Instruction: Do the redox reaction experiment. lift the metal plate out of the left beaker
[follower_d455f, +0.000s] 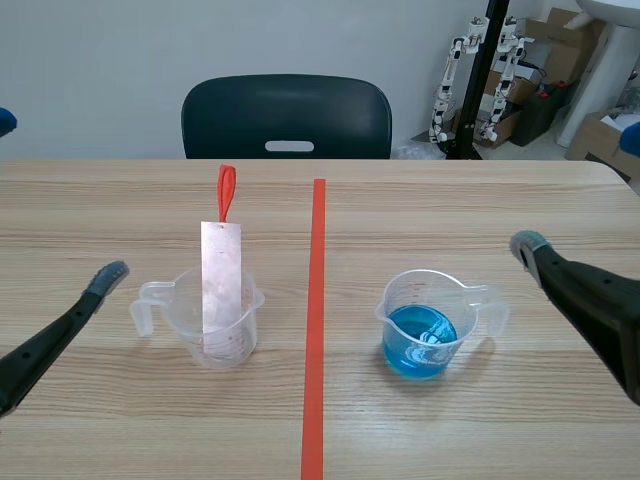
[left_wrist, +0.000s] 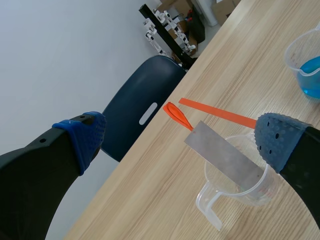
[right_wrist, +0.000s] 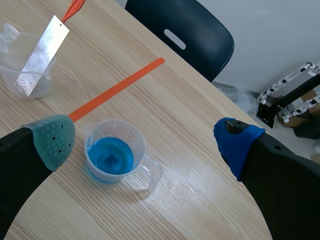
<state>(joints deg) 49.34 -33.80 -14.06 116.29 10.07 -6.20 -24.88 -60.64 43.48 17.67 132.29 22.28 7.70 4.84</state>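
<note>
My left pincer (left_wrist: 181, 139) is wide open and holds nothing. The plate (left_wrist: 225, 157) stands ahead of it and a little below, leaning in the beaker (left_wrist: 250, 192). The plate's lower end is inside the cup and its orange loop (left_wrist: 176, 114) sticks out past the upper end.

The main risk, as I judge it, is the beaker. It looks like light plastic, so if I close on the plate off-centre, or pull along its slant instead of straight up, the lower edge could catch the rim and tip or drag the cup. The plate is also smooth and thin, and a shallow pinch near one edge may let it swing or slip from my pads. I cannot tell whether there is liquid in this beaker.

Nothing lies between my fingers and the plate. The tape (follower_d455f: 316, 300) runs beyond the beaker. The blue beaker (follower_d455f: 425, 320) sits well apart, ahead of and below my right pincer (right_wrist: 144, 142), which is wide open as well. The chair (follower_d455f: 287, 115) is past the table (follower_d455f: 120, 420) edge.
</note>
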